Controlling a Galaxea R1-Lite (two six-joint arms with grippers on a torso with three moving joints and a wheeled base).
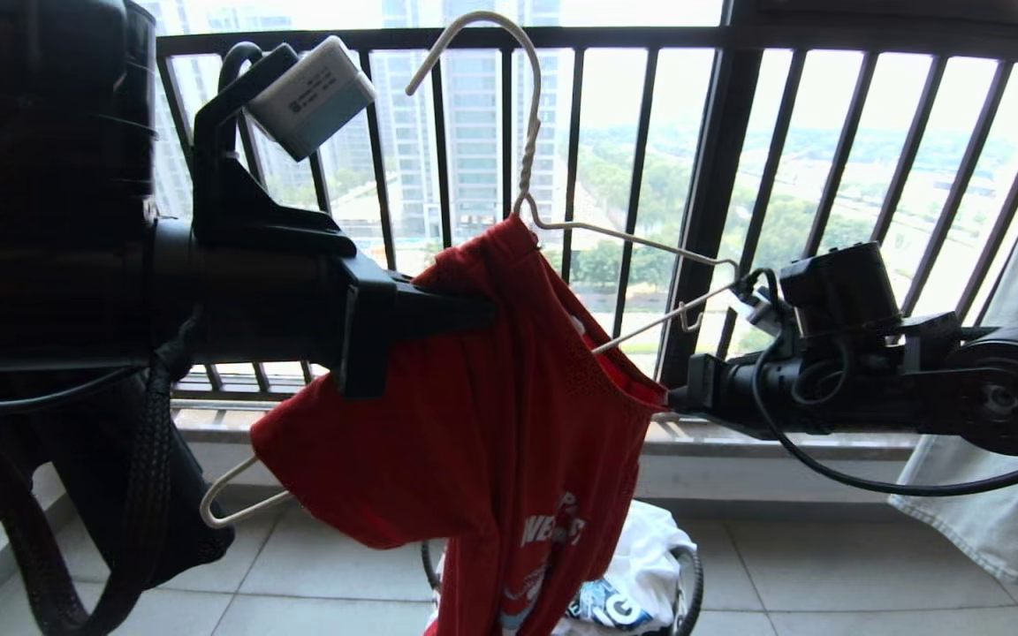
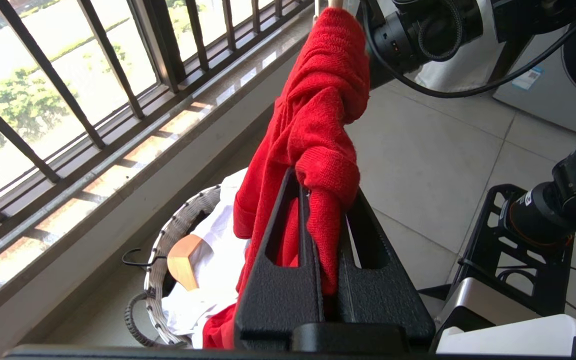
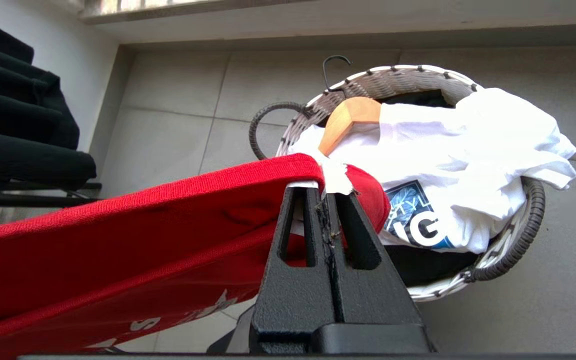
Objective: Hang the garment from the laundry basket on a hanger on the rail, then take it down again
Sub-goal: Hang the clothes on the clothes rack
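Left gripper (image 2: 325,210) clamped on shirt (image 1: 474,424) and hanger (image 1: 562,225), near left | right gripper (image 3: 329,200) pinched on collar, right | basket (image 3: 528,235) below, far | step judged: dressing hanger | next: collar to be drawn over the bare right arm.

Bright daylight floods through the window railing (image 1: 739,132), washing out the view outside and silhouetting the near arm.

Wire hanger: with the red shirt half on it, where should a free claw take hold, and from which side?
Grip the wire hanger at its twisted neck, just under the hook, coming from above the red T-shirt. That stretch is bare and stiff; cloth covers one shoulder, and both claws work lower down.
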